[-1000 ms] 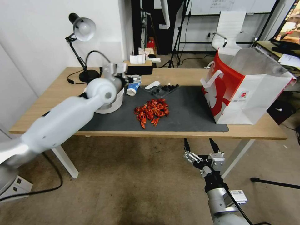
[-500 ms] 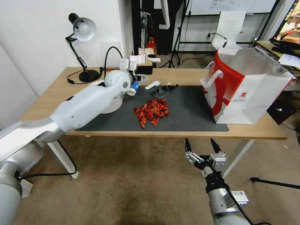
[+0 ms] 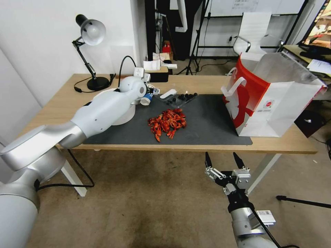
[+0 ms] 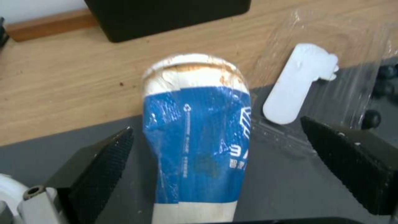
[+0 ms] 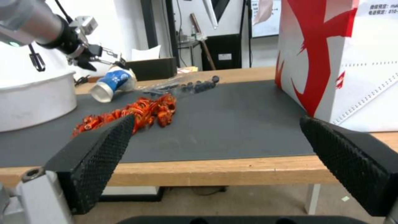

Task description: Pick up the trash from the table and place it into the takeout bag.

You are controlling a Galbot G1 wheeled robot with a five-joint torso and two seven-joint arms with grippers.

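Observation:
A blue-and-white paper cup (image 3: 146,99) lies on its side at the back edge of the dark mat (image 3: 207,120) on the table (image 3: 207,82). My left gripper (image 3: 151,91) hovers open just over it; in the left wrist view the cup (image 4: 199,137) lies between the two fingers (image 4: 104,168) without touching them. A heap of red trash (image 3: 168,123) sits mid-mat, with a clear plastic wrapper (image 3: 181,98) behind it. The takeout bag (image 3: 272,100) stands open at the right. My right gripper (image 3: 223,158) waits open in front of the table's front edge.
A white bowl (image 3: 122,113) sits on the mat under my left forearm. The black lamp (image 3: 90,34) stands at the back left and the black tissue box (image 3: 157,74) just behind the cup. A small white plastic piece (image 4: 298,84) lies beside the cup.
My left arm has reached farther over the table, and its gripper has come down and to the right onto the cup. The right arm has hardly moved.

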